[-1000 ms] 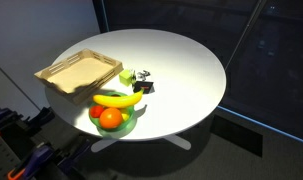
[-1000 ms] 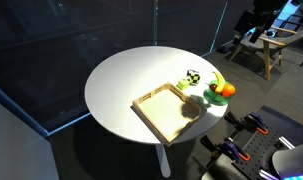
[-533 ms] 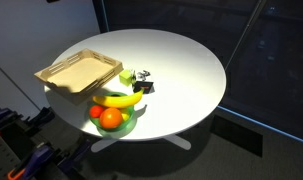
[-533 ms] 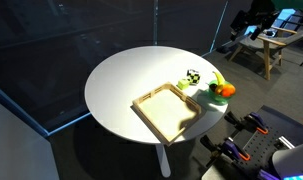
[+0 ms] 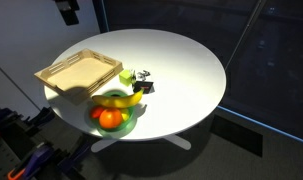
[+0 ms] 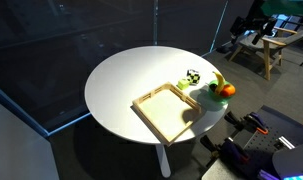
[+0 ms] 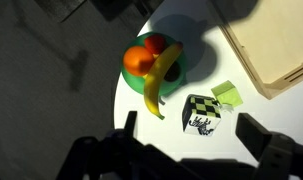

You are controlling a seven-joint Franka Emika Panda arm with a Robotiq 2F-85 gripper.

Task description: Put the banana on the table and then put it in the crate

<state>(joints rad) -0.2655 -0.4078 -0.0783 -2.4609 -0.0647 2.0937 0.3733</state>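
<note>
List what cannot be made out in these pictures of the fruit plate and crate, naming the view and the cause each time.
1. Gripper: cut off by the top edge in an exterior view; only dark, blurred fingers show in the wrist view.
2. Crate: cut off by the wrist view's top and right edges.
3. Round fruits: partly covered by the banana in the wrist view; too small to name in the second exterior view.

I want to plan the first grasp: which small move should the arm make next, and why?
Probably shift the open pincer over the banana and lower it: the banana lies on the green plate beside the orange fruit, and the pincer hangs high above the table.
</note>
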